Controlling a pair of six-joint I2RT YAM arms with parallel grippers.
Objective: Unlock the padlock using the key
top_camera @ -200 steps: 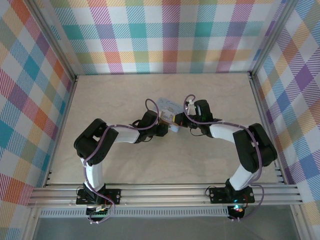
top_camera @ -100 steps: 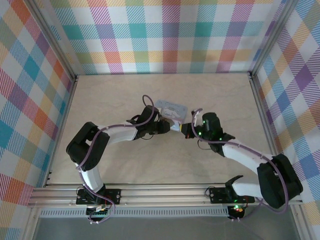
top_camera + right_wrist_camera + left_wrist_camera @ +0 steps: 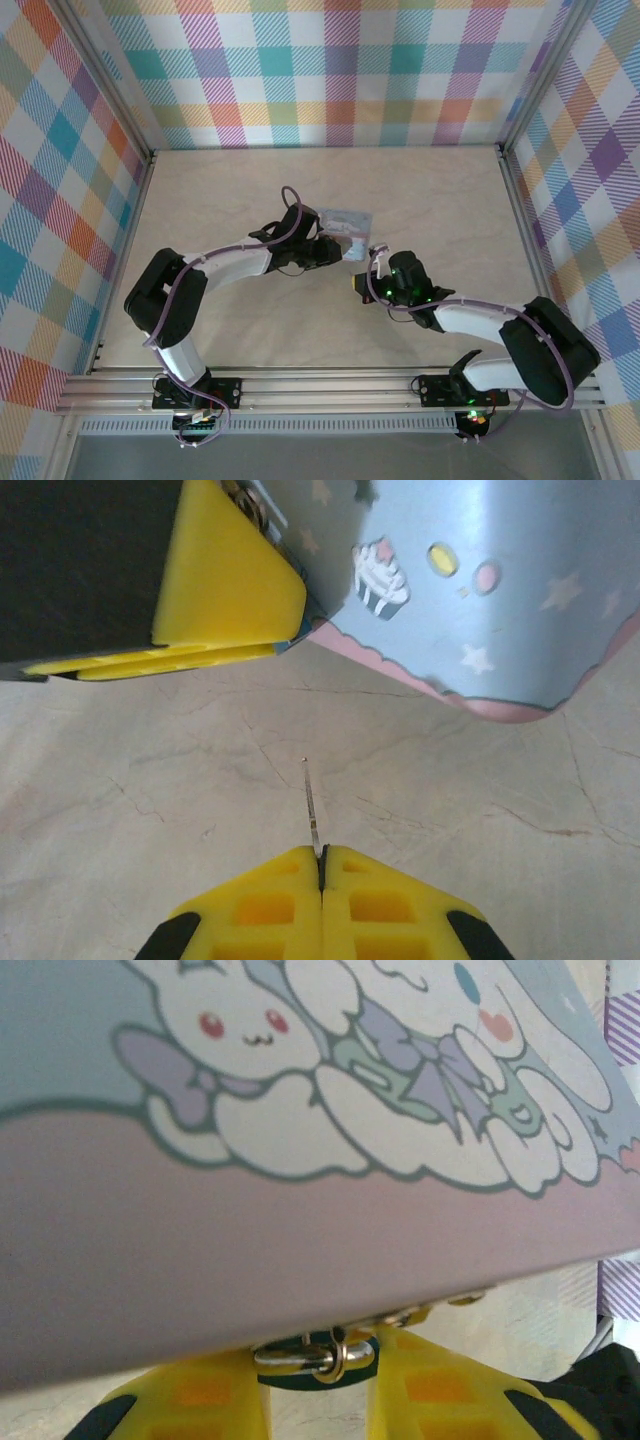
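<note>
The beige table [image 3: 200, 190] carries a pale blue tin [image 3: 345, 217] printed with cartoon rabbits [image 3: 300, 1110], near the table's middle and a little toward the far edge. In the left wrist view the tin's lid looms close, with a pink band along its near edge.

The left gripper [image 3: 325, 1390] sits at the tin's near edge, its yellow fingers [image 3: 200, 1400] drawn narrow on either side of the padlock [image 3: 316, 1360], clamping it. The padlock is a small dark blue-green body with a silver ring, right against the rim of the tin.

The right gripper [image 3: 322, 865] is nearer the table's front edge, just right of the left one, its fingers pressed together on the key [image 3: 312, 805]. The thin blade sticks out toward the tin [image 3: 480, 580], clear of it and of the left gripper.
</note>
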